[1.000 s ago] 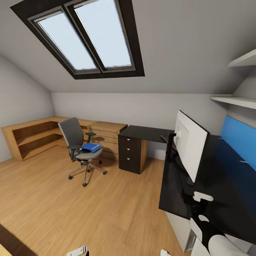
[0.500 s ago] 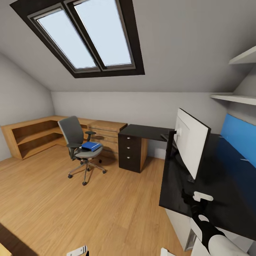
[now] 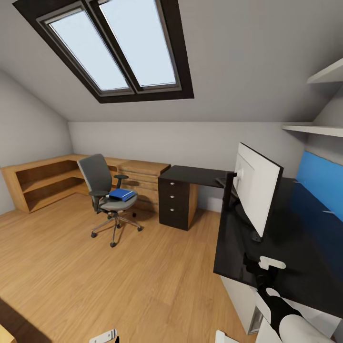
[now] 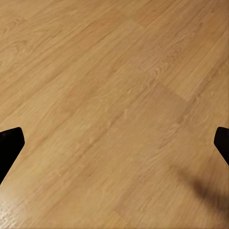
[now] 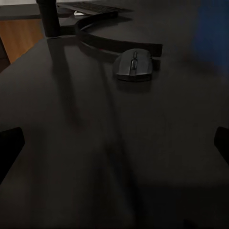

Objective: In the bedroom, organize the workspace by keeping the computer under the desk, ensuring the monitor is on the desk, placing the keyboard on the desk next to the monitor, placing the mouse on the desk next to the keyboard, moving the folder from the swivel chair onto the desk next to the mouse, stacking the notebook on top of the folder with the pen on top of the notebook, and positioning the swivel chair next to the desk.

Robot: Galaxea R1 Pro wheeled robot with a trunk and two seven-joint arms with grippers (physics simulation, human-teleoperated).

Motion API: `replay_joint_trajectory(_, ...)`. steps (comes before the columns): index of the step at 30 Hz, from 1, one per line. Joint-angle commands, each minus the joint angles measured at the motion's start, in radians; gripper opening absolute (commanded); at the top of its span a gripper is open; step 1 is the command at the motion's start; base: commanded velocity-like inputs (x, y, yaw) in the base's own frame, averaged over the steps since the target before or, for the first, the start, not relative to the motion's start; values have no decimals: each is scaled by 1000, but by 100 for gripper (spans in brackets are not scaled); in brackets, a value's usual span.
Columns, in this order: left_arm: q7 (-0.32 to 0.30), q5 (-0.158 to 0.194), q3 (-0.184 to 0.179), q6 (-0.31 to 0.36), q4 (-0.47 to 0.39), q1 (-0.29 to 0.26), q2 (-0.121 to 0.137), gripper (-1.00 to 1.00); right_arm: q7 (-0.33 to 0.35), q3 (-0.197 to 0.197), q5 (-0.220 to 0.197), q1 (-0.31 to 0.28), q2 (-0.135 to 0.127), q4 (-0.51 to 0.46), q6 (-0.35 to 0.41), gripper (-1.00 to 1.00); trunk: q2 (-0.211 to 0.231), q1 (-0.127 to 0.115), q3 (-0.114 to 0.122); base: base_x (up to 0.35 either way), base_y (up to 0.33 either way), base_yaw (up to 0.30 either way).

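Note:
The swivel chair (image 3: 105,193) stands out on the floor, apart from the desk (image 3: 295,247), with the blue folder (image 3: 121,194) on its seat. On the desk's black top stands the monitor (image 3: 256,189), seen from its white back. In the right wrist view the mouse (image 5: 134,64) lies by the monitor's round base (image 5: 107,42), and the keyboard (image 5: 90,6) lies farther back. My right gripper (image 5: 114,145) hovers open low over the desk top, short of the mouse. My left gripper (image 4: 114,145) hangs open over bare floor. A light grey box (image 3: 240,302), probably the computer, sits under the desk. Notebook and pen are out of view.
The black three-drawer unit (image 3: 175,204) closes the desk's far end. Beside it run a light wooden chest (image 3: 143,178) and low shelves (image 3: 40,183) along the wall. A blue wall panel (image 3: 319,178) backs the desk. Wide wooden floor (image 3: 119,276) lies between me and the chair.
The whole picture has drifted slightly, so the camera moved a little. The chair, folder and monitor stay where they were, and both grippers hold their poses.

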Motion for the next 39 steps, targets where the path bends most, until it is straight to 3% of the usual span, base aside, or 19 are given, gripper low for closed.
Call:
replay_joint_trajectory(1,1,-2,3,-3,0,-1,0,100,-2,0,0,-1,0,1,-4,100,-1,0,-1,0,0,0)
replay_joint_trajectory(23,-4,-2,2,-3,1,-1,0,100,-2,0,0,-1,0,1,-7,100,-1,0,-1,0,0,0)
replay_joint_trajectory(39,-6,-2,0,-3,1,-1,2,100,-3,0,2,-1,-4,2,-7,100,-1,0,-1,95,0,0)
